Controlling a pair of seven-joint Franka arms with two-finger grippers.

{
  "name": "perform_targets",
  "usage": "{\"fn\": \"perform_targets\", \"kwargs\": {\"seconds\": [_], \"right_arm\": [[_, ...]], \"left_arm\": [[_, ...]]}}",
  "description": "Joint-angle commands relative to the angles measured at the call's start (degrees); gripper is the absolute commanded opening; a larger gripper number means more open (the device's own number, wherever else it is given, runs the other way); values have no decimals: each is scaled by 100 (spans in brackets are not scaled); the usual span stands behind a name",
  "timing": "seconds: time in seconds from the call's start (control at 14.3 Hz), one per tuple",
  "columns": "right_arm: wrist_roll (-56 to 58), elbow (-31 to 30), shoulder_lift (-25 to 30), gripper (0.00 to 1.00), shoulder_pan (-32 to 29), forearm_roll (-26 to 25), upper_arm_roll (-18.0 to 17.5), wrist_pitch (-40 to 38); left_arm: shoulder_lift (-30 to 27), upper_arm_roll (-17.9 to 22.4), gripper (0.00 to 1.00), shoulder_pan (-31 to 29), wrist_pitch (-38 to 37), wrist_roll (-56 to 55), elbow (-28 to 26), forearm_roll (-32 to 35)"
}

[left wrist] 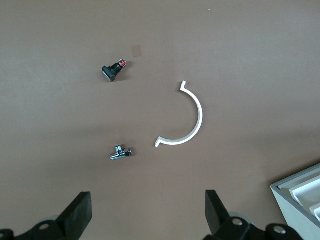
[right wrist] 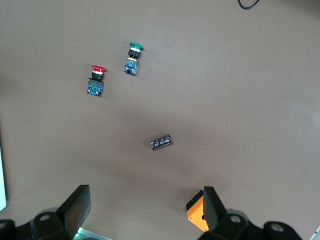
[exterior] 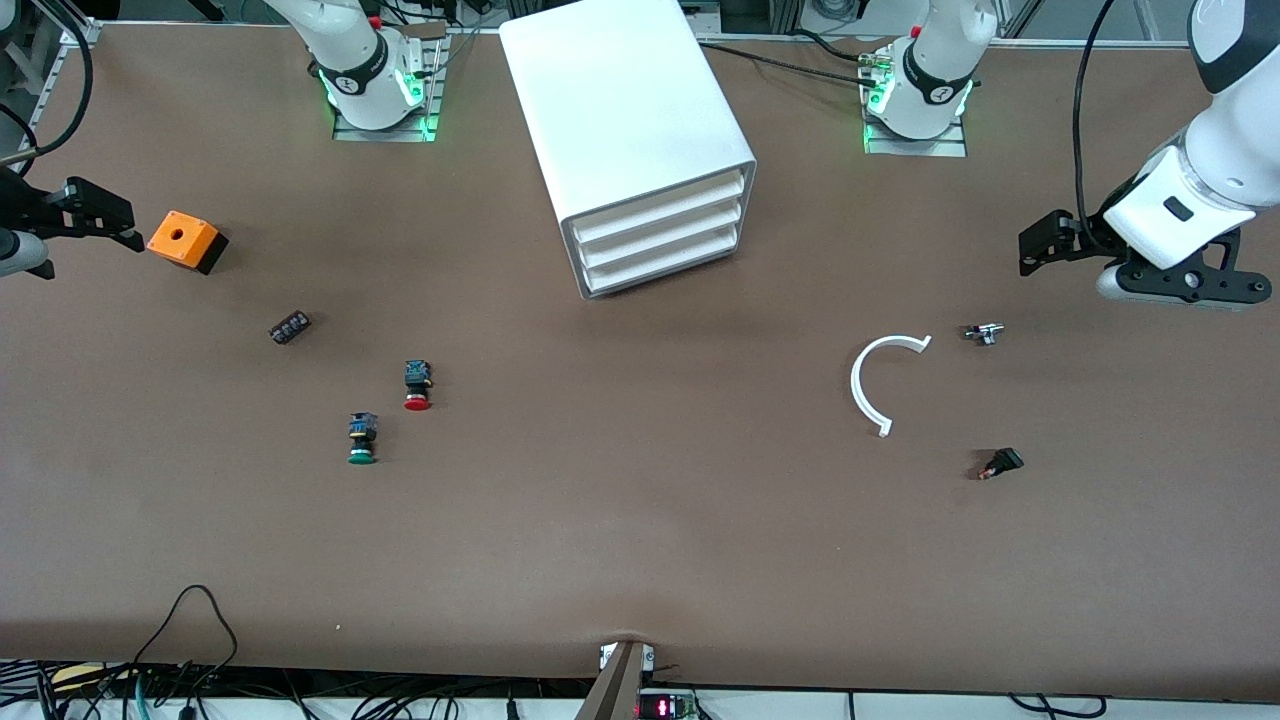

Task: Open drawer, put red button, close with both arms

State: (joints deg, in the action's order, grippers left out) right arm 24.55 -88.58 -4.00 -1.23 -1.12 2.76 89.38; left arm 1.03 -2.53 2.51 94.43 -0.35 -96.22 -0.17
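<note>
The white cabinet [exterior: 630, 130] stands at the middle of the table between the arms' bases, and a corner of it shows in the left wrist view [left wrist: 300, 195]. Its three tray drawers [exterior: 660, 235] are all shut. The red button [exterior: 417, 385] lies on its side nearer to the front camera than the cabinet, toward the right arm's end, and shows in the right wrist view [right wrist: 95, 80]. My right gripper [right wrist: 146, 195] hangs open and empty at the table's edge [exterior: 25, 255], over the spot beside an orange box. My left gripper [left wrist: 148, 200] hangs open and empty at the left arm's end [exterior: 1180, 288].
A green-capped button [exterior: 362, 438] lies beside the red one, slightly nearer the camera. An orange box [exterior: 186, 241] and a small black part [exterior: 289, 327] lie toward the right arm's end. A white arc [exterior: 880, 385], a metal piece [exterior: 984, 333] and a black-red part [exterior: 1000, 464] lie toward the left arm's end.
</note>
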Motion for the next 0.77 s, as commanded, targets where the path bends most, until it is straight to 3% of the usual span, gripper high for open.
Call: {"fn": "perform_targets", "kwargs": {"seconds": [0.0,0.7], "right_arm": [[33,25,-5,100,9,77,-4,35],[42,34,-180,100,-61,244,57,44]], "left_arm": [[64,-11,100,30,-65,26,156,113],[64,-11,100,30,-65,35,156,113]]}}
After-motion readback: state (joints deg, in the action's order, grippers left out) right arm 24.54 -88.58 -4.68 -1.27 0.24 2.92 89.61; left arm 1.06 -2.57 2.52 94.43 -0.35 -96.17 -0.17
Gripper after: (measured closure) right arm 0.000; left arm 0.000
